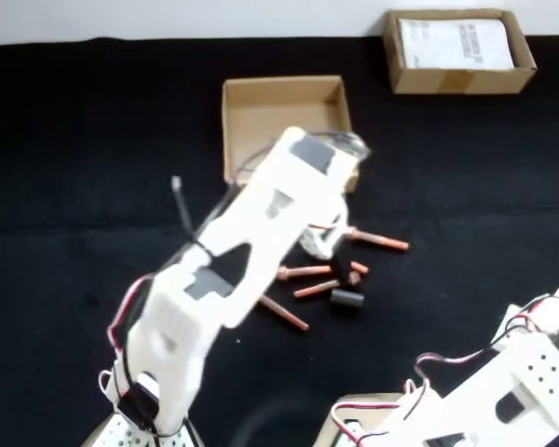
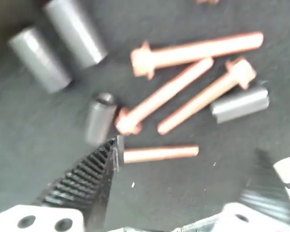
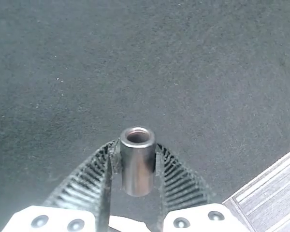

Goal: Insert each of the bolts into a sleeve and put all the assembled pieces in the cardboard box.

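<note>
We list first the right claw [image 3: 137, 151], clenched on one grey sleeve [image 3: 137, 166] whose open bore faces the wrist camera, with black cloth [image 3: 193, 58] beneath it. Next comes the left claw [image 2: 183, 159], released, with its jaws spread wide above the parts pile and grasping nothing. Under it lie four orange bolts [image 2: 198, 48] close together, one of them between the jaws, and four loose sleeves [image 2: 75, 31] scattered around them. In the high view the left arm [image 1: 261, 223] crosses the centre of the frame, and the pile sits just right of centre. The cardboard box [image 1: 281, 82] stands above centre, with no pieces on the part of its floor we can see. A second box [image 1: 452, 82] holding paper sits at the upper right. We judge the task barely begun: no bolt is seated in a sleeve, and all the assembly and boxing remain.
</note>
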Robot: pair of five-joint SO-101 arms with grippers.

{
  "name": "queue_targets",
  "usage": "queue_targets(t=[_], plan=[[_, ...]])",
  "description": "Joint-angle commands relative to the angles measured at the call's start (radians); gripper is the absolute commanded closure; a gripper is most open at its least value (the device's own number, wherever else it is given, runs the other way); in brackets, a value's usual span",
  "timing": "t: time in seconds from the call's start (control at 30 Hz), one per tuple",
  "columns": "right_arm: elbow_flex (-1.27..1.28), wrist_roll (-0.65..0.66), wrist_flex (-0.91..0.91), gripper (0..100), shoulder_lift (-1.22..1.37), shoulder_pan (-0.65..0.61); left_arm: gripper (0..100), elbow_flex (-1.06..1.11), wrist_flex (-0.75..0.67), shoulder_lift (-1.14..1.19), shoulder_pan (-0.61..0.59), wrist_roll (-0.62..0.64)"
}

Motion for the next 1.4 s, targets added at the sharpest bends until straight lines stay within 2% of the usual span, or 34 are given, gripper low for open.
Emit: queue_targets(t=[0.0, 0.27, 0.47, 0.53, 0.8, 0.93, 1.17, 1.37], plan=[[0.021, 0.009, -0.024, 99.1, -0.059, 0.012, 84, -0.173, 0.008, 0.076, 0.025, 0.003], [0.11, 0.008, -0.05, 99.1, -0.111, -0.008, 85, -0.576, -0.032, 0.291, 0.07, 0.006], [0.12, -0.034, -0.054, 99.1, -0.116, -0.056, 100, -0.799, -0.035, 0.432, 0.153, 0.002], [0.12, -0.055, -0.054, 99.1, -0.116, -0.076, 99, -0.842, -0.028, 0.475, 0.173, 0.002], [0.127, -0.075, -0.054, 99.1, -0.116, -0.096, 99, -0.869, -0.038, 0.545, 0.199, 0.005], [0.128, -0.075, -0.054, 99.1, -0.116, -0.093, 99, -0.877, -0.103, 0.613, 0.17, 0.003], [0.128, -0.072, -0.054, 99.1, -0.116, -0.097, 99, -0.877, -0.256, 0.653, 0.114, 0.003], [0.13, -0.071, -0.084, 99.1, -0.11, -0.099, 99, -0.871, -0.497, 0.659, 0.087, 0.005]])
